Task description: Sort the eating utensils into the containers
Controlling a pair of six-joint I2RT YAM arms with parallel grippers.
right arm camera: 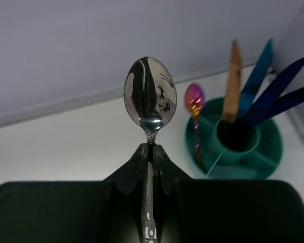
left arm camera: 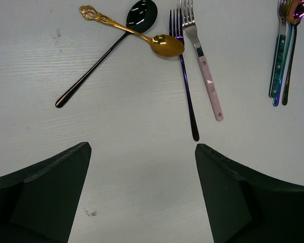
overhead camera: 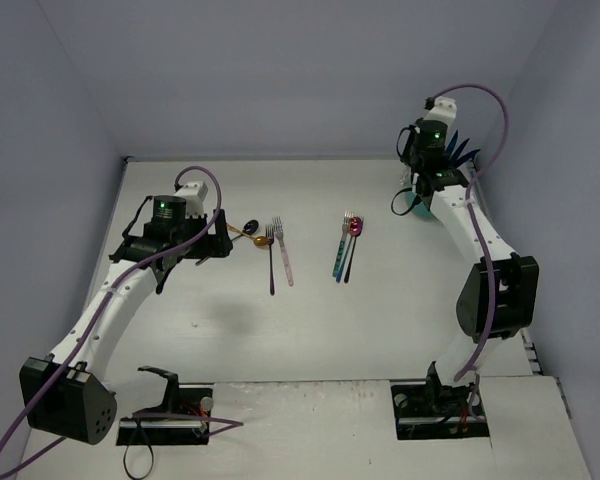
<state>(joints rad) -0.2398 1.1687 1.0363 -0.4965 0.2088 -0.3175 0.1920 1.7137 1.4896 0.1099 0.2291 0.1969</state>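
Over the white table point(left arm camera: 116, 126) the left gripper point(left arm camera: 142, 149) hangs with its fingers wide apart. The teal caddy point(right arm camera: 266, 152), holding 4 handles point(right arm camera: 234, 81) and 1 pink spoon point(right arm camera: 194, 98), stands ahead and right of the right gripper point(right arm camera: 151, 152), which is clamped on a silver spoon point(right arm camera: 149, 91), bowl up. Ahead of the left gripper lie a black spoon point(left arm camera: 142, 12), a gold spoon point(left arm camera: 164, 45), a dark fork point(left arm camera: 185, 76) and a pink-handled fork point(left arm camera: 209, 78).

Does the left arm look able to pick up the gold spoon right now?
Probably yes. The left gripper is open and empty, with bare table between it and the gold spoon. One snag: the spoon's handle crosses the black spoon, and its bowl lies right beside the dark fork.
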